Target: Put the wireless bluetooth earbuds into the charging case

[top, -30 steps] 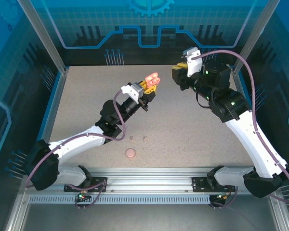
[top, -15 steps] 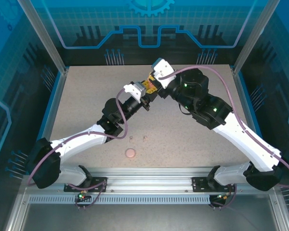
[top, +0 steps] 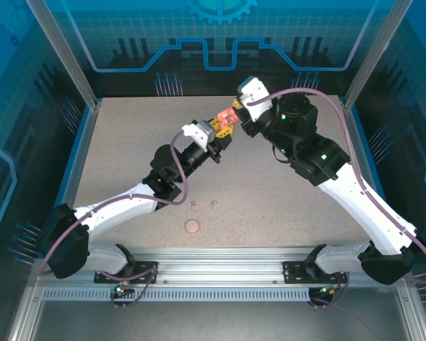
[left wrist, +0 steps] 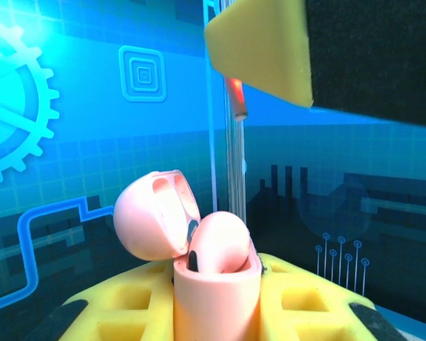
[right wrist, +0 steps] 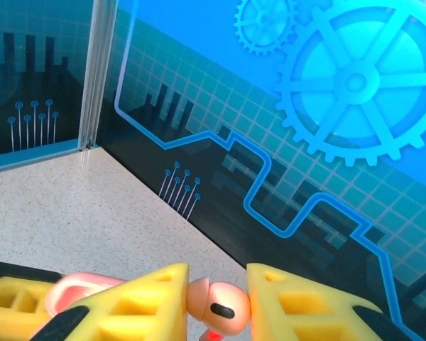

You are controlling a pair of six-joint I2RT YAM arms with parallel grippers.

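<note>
My left gripper [top: 220, 129] is shut on a pink charging case [left wrist: 216, 302], held upright above the table with its lid [left wrist: 153, 224] swung open. One salmon-pink earbud [left wrist: 224, 245] sits in the case's mouth. My right gripper [right wrist: 216, 304] is shut on a second salmon-pink earbud [right wrist: 224, 307], pinched by its head between the yellow fingers [right wrist: 153, 302]. In the left wrist view that bud's stem [left wrist: 236, 99] hangs from the right gripper's yellow finger [left wrist: 263, 42], a little above the case. Two tiny pale earbuds [top: 192, 205] [top: 212, 205] lie on the table in front.
A second round pink case [top: 192, 226] lies shut on the table [top: 284, 213] near the front edge. Blue patterned walls [top: 213, 42] and aluminium posts [top: 57, 50] enclose the table. Both arms meet at the back middle.
The right arm swung in from the back right to the held case. Half a second ago it covered the case; now it sits slightly back, with the case showing again. The left arm stayed still.
</note>
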